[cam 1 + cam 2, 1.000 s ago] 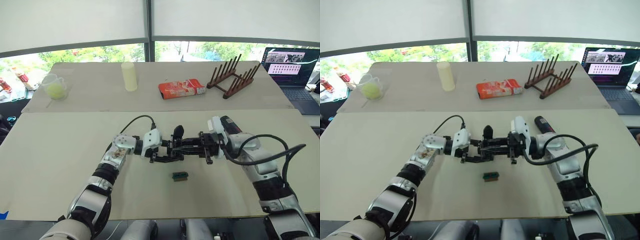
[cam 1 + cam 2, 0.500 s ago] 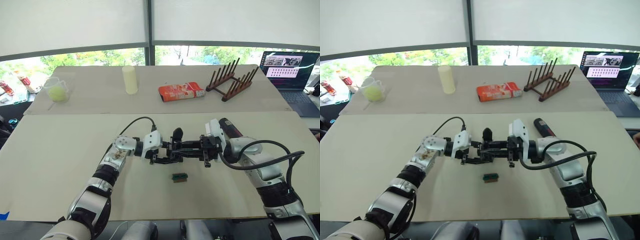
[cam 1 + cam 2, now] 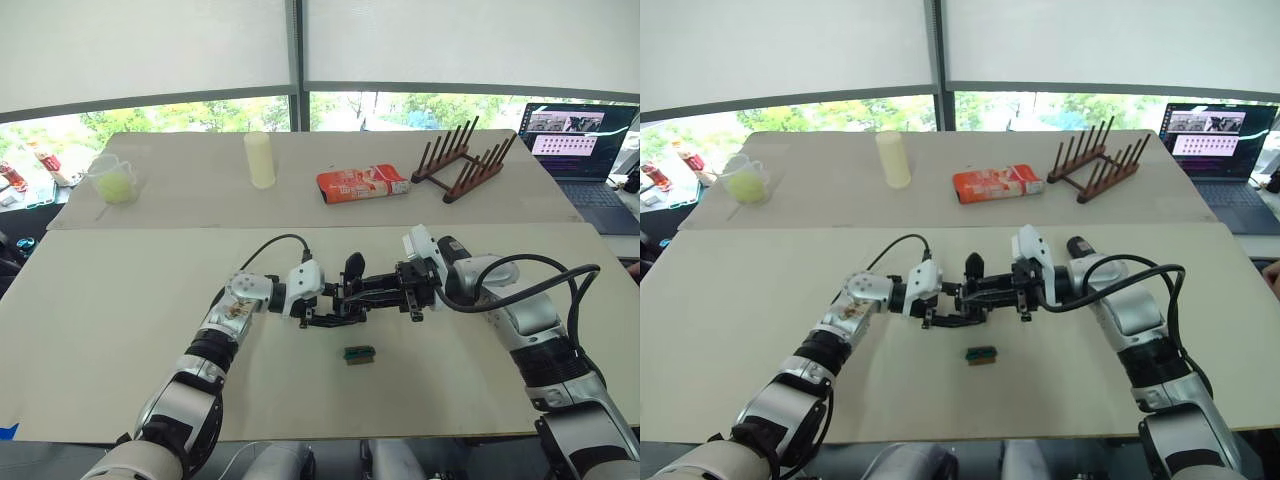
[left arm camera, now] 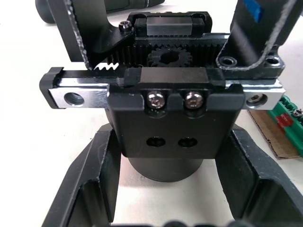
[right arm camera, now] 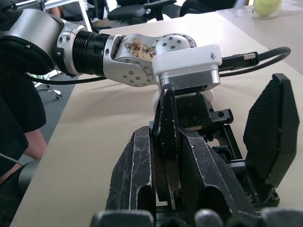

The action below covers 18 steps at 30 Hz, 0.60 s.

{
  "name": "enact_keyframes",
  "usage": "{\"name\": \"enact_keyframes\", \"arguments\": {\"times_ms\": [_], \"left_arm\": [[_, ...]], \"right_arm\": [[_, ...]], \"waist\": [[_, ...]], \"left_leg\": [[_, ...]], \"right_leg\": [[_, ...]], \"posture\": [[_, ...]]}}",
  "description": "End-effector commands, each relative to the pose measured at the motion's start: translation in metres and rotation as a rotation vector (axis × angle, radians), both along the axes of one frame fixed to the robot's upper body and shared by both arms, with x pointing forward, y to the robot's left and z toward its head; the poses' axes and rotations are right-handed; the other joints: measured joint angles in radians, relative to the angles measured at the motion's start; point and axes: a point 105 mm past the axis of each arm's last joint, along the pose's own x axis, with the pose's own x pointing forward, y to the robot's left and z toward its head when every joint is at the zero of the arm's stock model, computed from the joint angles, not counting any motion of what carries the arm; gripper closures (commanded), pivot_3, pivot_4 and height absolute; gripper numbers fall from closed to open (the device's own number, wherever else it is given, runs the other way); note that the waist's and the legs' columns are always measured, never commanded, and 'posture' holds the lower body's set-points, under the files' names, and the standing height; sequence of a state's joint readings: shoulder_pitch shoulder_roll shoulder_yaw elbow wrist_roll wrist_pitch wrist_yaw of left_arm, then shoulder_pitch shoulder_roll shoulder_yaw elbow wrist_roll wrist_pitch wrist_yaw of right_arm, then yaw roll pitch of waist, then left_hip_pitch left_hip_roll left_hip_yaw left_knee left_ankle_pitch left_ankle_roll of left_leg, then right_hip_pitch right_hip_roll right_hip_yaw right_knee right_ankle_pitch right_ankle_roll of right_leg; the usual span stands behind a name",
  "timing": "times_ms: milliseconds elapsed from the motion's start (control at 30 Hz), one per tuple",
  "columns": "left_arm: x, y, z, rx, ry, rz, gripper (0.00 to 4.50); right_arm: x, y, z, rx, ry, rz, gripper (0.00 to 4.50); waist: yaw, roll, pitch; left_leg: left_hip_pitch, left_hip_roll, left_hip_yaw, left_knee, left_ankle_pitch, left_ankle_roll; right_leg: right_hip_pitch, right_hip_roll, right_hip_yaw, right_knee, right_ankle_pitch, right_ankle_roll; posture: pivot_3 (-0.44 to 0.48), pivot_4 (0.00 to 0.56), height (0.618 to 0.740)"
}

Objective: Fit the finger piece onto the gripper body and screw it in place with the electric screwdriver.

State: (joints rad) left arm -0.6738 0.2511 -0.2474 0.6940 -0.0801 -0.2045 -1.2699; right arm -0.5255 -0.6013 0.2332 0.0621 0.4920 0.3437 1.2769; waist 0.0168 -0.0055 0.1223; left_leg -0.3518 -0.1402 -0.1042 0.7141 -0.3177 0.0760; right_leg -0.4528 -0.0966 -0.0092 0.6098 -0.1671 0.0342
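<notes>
The gripper body (image 3: 343,300) sits on the near table between my two grippers, its one mounted finger (image 3: 353,268) pointing up. My left gripper (image 3: 326,304) is shut around its round base (image 4: 163,168). The body's toothed rail and two screws (image 4: 175,100) face the left wrist camera. My right gripper (image 3: 385,290) is shut on the finger piece (image 5: 167,137), a thin black wedge pressed between its fingers (image 5: 137,170) and held against the body's rail. The electric screwdriver (image 3: 1077,245) lies on the table behind my right wrist, mostly hidden by it.
A small green-and-brown block (image 3: 359,353) lies just in front of the gripper body. On the far table stand a pale cylinder (image 3: 260,157), a red packet (image 3: 363,181), a wooden rack (image 3: 463,157), a measuring cup (image 3: 112,177) and a laptop (image 3: 585,145). A person (image 5: 14,123) sits past the table edge.
My right wrist has risen a little and swung toward the far side, covering more of the screwdriver. The left gripper and the gripper body have stayed put.
</notes>
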Motion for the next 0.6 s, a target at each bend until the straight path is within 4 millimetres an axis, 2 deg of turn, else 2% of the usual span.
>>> {"name": "enact_keyframes", "arguments": {"times_ms": [33,133,333,600], "left_arm": [[0.0079,0.0009,0.0203,-0.056,-0.060,0.025,2.20],[0.0077,0.0009,0.0198,-0.056,-0.059,0.025,2.20],[0.0070,0.0007,0.0195,-0.056,-0.059,0.021,2.20],[0.0070,0.0021,0.0190,-0.050,-0.061,0.019,2.20]], "right_arm": [[-0.0059,-0.0209,-0.0632,-0.187,0.156,-0.156,4.18],[-0.0104,-0.0200,-0.0630,-0.189,0.173,-0.169,4.18],[-0.0051,-0.0220,-0.0663,-0.210,0.164,-0.181,4.18],[-0.0049,-0.0225,-0.0568,-0.200,0.128,-0.160,4.18]], "waist": [[0.001,0.000,-0.001],[0.001,0.000,-0.002],[0.000,0.000,-0.003],[0.000,0.000,-0.003]], "left_leg": [[0.000,0.000,0.000,0.000,0.000,0.000],[0.000,0.000,0.000,0.000,0.000,0.000],[0.000,0.000,0.000,-0.001,0.000,0.000],[0.000,0.000,0.000,-0.001,0.000,0.000]], "right_leg": [[0.000,0.000,0.000,0.000,0.000,0.000],[0.000,0.000,0.000,0.000,0.000,0.000],[0.000,0.000,0.000,-0.001,0.000,0.000],[0.000,0.000,0.000,-0.001,0.000,0.000]], "posture": [[0.000,0.150,0.740],[0.000,0.150,0.740],[0.000,0.150,0.740],[0.000,0.150,0.740]]}}
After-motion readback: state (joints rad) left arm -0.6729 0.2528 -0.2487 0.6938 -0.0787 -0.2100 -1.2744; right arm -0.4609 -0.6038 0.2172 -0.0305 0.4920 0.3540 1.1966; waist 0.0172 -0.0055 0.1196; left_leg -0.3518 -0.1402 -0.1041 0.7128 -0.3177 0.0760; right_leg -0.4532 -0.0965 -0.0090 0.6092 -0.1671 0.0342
